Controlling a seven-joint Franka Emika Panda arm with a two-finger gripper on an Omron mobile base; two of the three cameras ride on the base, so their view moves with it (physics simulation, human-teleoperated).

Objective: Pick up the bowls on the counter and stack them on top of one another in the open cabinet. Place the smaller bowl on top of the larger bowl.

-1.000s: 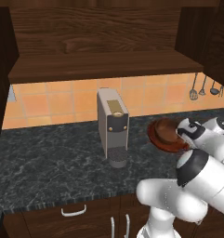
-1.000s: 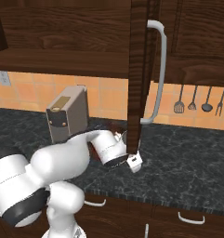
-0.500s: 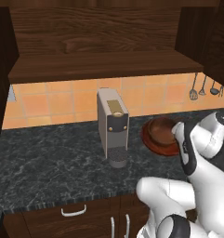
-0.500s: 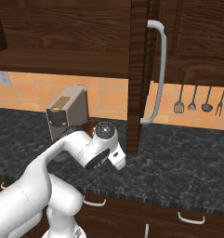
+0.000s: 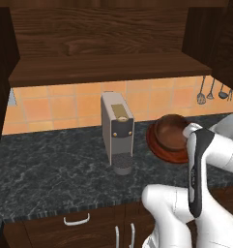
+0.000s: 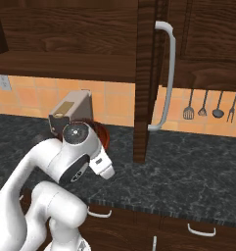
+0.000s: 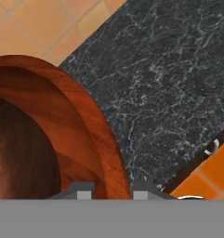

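Observation:
Over the dark marbled counter (image 5: 50, 169), right of the coffee machine, my gripper holds the larger bowl (image 5: 159, 145), a wide reddish dish. The smaller bowl (image 5: 171, 131), darker and deeper, sits in it or close behind it; I cannot tell which. My arm hides their right side. From the right base view a red edge of the larger bowl (image 6: 103, 135) peeks out behind my arm. In the hand view my gripper (image 7: 112, 191) holds the larger bowl's rim (image 7: 97, 135), one tip on each side. The open cabinet's plank shelf (image 5: 103, 68) is bare.
A grey coffee machine (image 5: 117, 128) stands left of the bowls. The cabinet's open door (image 6: 148, 73) with its white handle (image 6: 167, 73) hangs over the counter to the right. Utensils (image 6: 210, 108) hang on the orange tiled wall. Low cabinets with white handles (image 5: 77, 220) run below.
My arm has swung and folded, and its forearm now stands upright in front of the bowls' right side. The bowls have moved with my gripper, a little to the left and up.

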